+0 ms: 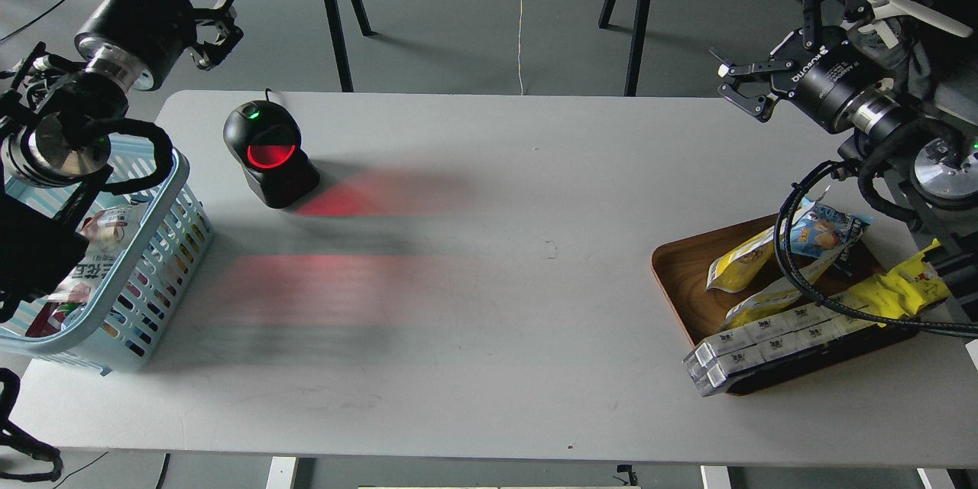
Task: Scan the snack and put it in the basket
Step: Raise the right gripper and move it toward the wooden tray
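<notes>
The light blue basket [164, 244] stands at the table's left edge, partly under my left arm. Several packets lie in it. One is white with black text [95, 267], and I cannot tell whether it is the snack pouch. A yellow and white packet [741, 260] lies in the brown tray, also not clear enough to name. My left gripper [225, 21] is open and empty, raised behind the table's far left corner. My right gripper [758, 37] is open and empty, raised above the far right edge.
A black barcode scanner [267, 153] with a red lit window stands at the back left and casts red light on the table. The brown wooden tray [672, 267] at the right holds a small blue crisp bag [829, 225], yellow packets [901, 286] and white boxes [764, 344]. A black cable hangs over the tray.
</notes>
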Controlling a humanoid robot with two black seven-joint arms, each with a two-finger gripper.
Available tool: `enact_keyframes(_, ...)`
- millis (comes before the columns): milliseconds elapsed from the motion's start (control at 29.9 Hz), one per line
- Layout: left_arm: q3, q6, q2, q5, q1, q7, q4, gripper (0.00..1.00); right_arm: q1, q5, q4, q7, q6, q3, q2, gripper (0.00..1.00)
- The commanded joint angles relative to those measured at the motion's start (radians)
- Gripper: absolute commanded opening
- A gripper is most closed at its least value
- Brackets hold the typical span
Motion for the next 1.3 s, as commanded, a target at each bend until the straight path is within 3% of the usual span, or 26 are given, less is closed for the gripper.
enact_keyframes(0, -0.003, 0.000, 0.004, -0.001, -0.001, 0.000, 0.000, 1.00, 0.026, -0.003, 0.000, 0.002, -0.025, -0.033, -0.008, 0.99)
enact_keyframes(234, -0.002, 0.038, 0.026, -0.003, -0.015, 0.002, -0.009, 1.00, 0.197, -0.006, -0.002, 0.002, -0.038, -0.260, -0.122, 0.99)
enact_keyframes(770, -0.018, -0.001, 0.049, -0.003, -0.030, 0.002, -0.017, 1.00, 0.895, -0.007, 0.203, -0.016, -0.095, -1.179, -0.327, 0.99)
enact_keyframes(1037, -0.022, -0.011, 0.065, -0.003, -0.030, 0.000, -0.017, 1.00, 1.221, -0.083, 0.371, -0.041, -0.106, -1.571, -0.308, 0.99)
enact_keyframes(1271, -0.017, -0.041, 0.072, -0.001, -0.028, -0.008, -0.012, 1.00, 1.420, -0.093, 0.477, -0.108, -0.104, -1.826, -0.162, 0.99)
